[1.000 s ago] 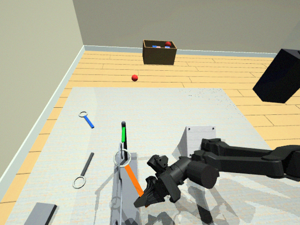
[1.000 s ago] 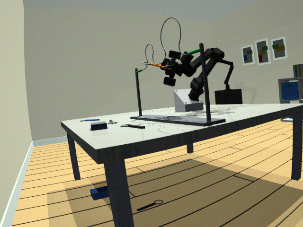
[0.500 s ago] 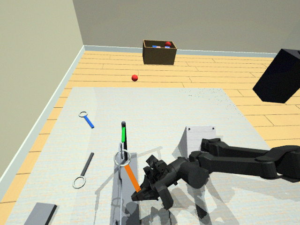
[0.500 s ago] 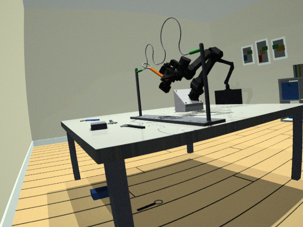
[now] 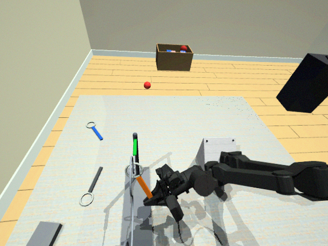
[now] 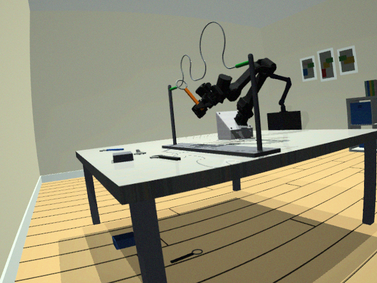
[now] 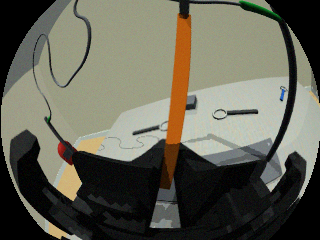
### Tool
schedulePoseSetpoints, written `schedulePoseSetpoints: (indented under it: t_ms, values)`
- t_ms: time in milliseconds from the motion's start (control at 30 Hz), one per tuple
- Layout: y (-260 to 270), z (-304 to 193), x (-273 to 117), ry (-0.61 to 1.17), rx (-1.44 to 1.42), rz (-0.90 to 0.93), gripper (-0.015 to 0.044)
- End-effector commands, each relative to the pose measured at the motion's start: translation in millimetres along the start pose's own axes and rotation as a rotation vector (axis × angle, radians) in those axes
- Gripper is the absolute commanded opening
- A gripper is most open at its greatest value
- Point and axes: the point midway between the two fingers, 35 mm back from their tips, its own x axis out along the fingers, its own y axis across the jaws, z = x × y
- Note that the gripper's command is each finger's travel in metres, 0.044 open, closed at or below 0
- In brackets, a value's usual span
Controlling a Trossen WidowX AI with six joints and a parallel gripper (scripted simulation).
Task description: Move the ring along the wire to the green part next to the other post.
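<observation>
The ring [image 5: 142, 170] [image 6: 176, 84] is around the wire beside the inner end of the far post's green part [image 5: 135, 146] [image 6: 172, 88]. Whether it touches the thin grey wire [image 5: 131, 211] [image 6: 213, 22] [image 7: 90, 37] cannot be told. Its orange handle [image 5: 143, 186] [image 6: 191, 95] [image 7: 180, 85] slants down to my gripper [image 5: 148, 200] [image 6: 199, 110] [image 7: 168, 143], which is shut on the handle's lower end. The gripper is lower than the ring, on the arm's side of the wire. The other green part [image 6: 241, 64] is at the near post [image 6: 255, 103]. The ring is outside the wrist view.
The far post [image 6: 172, 115] [image 7: 292, 75] stands close to the ring. The wire rises in tall loops between the posts above the grey base [image 6: 212, 148]. A blue-handled ring [image 5: 97, 132], a black-handled ring [image 5: 96, 178] and a grey block [image 5: 43, 234] lie on the table.
</observation>
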Motion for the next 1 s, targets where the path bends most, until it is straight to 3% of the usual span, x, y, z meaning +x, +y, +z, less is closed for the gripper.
schedulePoseSetpoints:
  t_ms: [0, 967]
  values:
    - [-16.3, 1.0, -2.5, 0.012, -0.085, -0.042, -0.0150]
    - [-77.5, 19.1, -18.8, 0.050, -0.382, -0.176, -0.0150]
